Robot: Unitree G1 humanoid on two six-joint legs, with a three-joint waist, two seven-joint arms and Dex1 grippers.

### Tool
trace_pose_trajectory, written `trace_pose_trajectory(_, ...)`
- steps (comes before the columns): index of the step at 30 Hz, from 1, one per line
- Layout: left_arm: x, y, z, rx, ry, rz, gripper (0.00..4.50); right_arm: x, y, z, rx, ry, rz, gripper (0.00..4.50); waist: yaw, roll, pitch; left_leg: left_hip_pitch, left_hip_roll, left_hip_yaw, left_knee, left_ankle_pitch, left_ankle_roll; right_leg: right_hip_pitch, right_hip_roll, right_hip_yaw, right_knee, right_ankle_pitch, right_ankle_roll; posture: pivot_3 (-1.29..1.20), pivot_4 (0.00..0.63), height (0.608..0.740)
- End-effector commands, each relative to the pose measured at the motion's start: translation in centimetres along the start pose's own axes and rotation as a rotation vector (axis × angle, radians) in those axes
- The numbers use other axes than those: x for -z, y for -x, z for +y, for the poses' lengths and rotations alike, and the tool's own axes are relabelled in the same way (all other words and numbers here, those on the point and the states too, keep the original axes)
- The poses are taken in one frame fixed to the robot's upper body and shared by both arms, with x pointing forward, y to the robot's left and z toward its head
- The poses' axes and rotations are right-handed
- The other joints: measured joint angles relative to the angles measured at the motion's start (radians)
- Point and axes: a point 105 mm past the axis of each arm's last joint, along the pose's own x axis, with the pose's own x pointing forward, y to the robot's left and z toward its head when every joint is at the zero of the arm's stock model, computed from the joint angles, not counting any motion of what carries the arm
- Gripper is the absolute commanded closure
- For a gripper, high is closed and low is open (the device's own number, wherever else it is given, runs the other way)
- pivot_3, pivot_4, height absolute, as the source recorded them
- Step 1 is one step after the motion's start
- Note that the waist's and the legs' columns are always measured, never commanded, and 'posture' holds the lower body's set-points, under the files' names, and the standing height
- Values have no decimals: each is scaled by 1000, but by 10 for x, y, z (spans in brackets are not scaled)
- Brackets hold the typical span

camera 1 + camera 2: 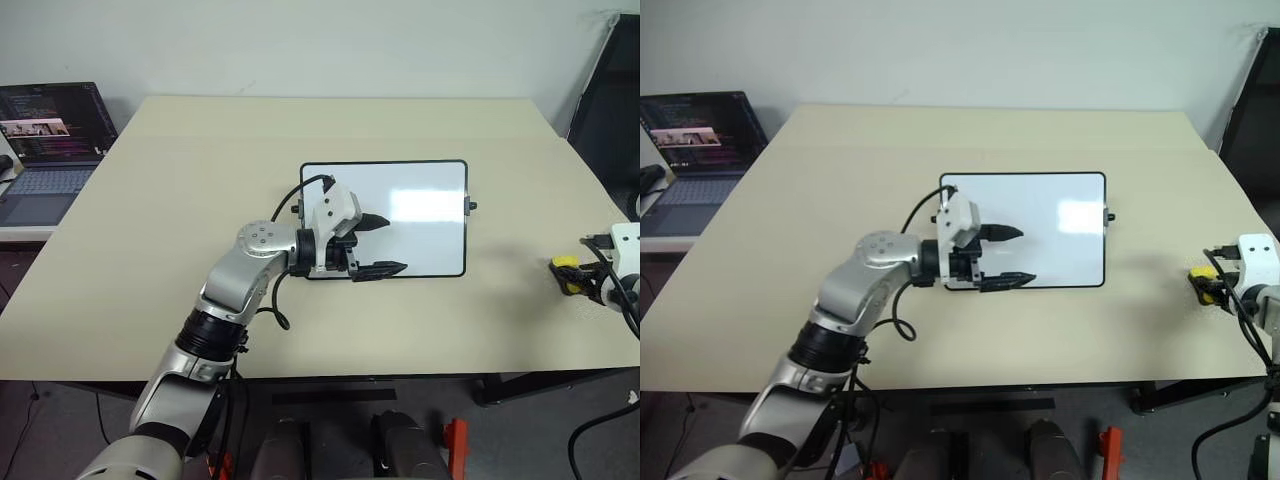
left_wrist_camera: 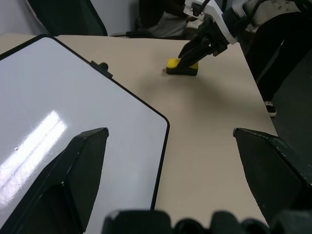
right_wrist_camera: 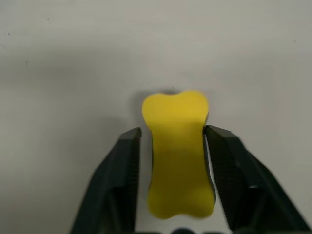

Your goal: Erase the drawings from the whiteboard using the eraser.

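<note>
The whiteboard (image 1: 425,215) lies flat in the middle of the table, black-framed. Its visible surface is plain white and the drawings are out of view. My left gripper (image 1: 396,244) hovers over the board's near left part, pointing right, open and holding nothing. The yellow eraser (image 1: 567,273) rests on the table to the right of the board, near the table's right edge. My right gripper (image 3: 173,130) straddles the eraser (image 3: 179,151), open, with one finger on each side and a thin gap at one finger. In the left wrist view the eraser (image 2: 181,67) lies beyond the board's corner.
An open laptop (image 1: 50,140) stands on a lower desk off the table's left side. A dark upright object (image 1: 610,110) stands beyond the table's right far corner. The tan tabletop (image 1: 200,200) stretches bare around the board.
</note>
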Motion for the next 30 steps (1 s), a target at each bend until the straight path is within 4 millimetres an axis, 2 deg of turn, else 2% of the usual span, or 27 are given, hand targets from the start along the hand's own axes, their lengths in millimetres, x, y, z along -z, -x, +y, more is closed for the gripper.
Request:
trace_pose_trajectory(1,-16,6,0,-9,-50,-37,0,-22,9,-6,20,25,-63,882,0,0,0,0,0,0,0,0,0,0,0,0,0,0,0,0,150,740)
trace_pose_trajectory(3,-22,19,14,-95,-55,-56,0,-49,17,3,-13,39,-166,111,-1,0,0,0,0,0,0,0,0,0,0,0,0,0,0,0,150,740)
trace_pose_trajectory(5,-31,42,37,-252,-44,-111,0,-85,26,23,-76,61,-347,32,-11,2,1,0,0,0,0,0,0,0,0,0,0,0,0,0,150,740)
trace_pose_trajectory(7,-38,70,61,-448,-25,-182,0,-105,29,38,-89,82,-494,32,-20,2,1,1,1,0,0,0,0,0,1,1,1,0,0,0,150,740)
trace_pose_trajectory(10,-35,125,99,-810,14,-239,0,-106,16,56,-114,-6,-616,32,-20,1,1,3,2,-1,0,0,0,2,2,0,1,0,0,0,150,740)
trace_pose_trajectory(12,-24,158,114,-995,23,-226,0,-99,5,51,-35,-75,-669,32,-15,0,0,4,2,-1,0,0,0,3,2,0,1,0,0,0,150,740)
trace_pose_trajectory(13,-16,169,119,-1059,38,-216,0,-92,-2,45,24,-83,-671,32,-10,0,0,4,2,-1,0,0,0,3,1,0,0,0,0,0,150,740)
trace_pose_trajectory(15,4,182,123,-1139,37,-156,0,-79,-12,49,28,-89,-672,32,-1,0,1,3,0,1,0,0,0,3,-1,0,0,1,-1,0,150,740)
trace_pose_trajectory(19,40,178,121,-1200,36,-93,0,-63,-27,51,49,-125,-665,32,19,0,1,0,-2,0,0,0,0,2,-3,-1,-2,3,-2,0,150,740)
trace_pose_trajectory(23,69,165,127,-1289,47,-77,0,-59,-39,65,2,-132,-668,32,25,0,1,-1,-3,0,2,0,0,2,-5,-1,-2,4,-1,0,150,740)
trace_pose_trajectory(30,94,135,124,-1257,132,-87,0,-54,-52,74,-32,-141,-650,32,16,0,1,0,-3,0,1,0,0,2,-4,-1,-2,4,-1,0,150,740)
